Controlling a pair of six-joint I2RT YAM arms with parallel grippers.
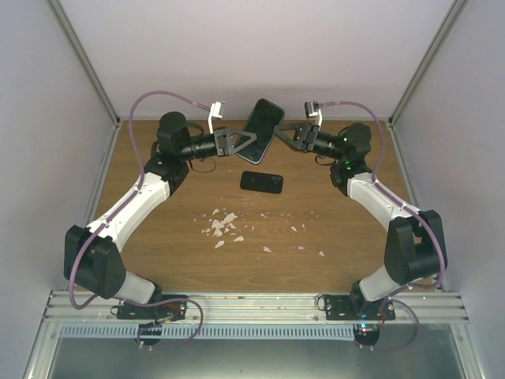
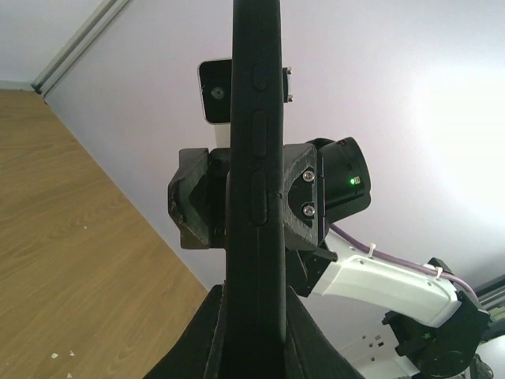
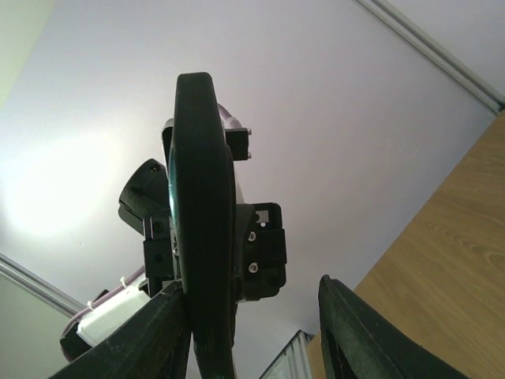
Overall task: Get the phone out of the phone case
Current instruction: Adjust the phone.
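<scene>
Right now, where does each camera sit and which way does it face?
Top external: above, behind the robot, facing down at the brown wooden table; left arm and right arm show.
Left wrist: on the left arm, facing the black slim phone edge-on; the left tool shows.
Right wrist: on the right arm, facing that phone's other edge; the right tool shows.
Shared: all views show the phone; each wrist view shows the other tool behind.

My table [image 1: 173, 260] is brown wood-grain, boxed in on three sides by plain pale walls [image 1: 252, 55]. Grey metal posts [image 1: 87, 67] run up the two far corners, and a ribbed aluminium rail [image 1: 260, 304] edges the near side. The light is soft and even.
</scene>
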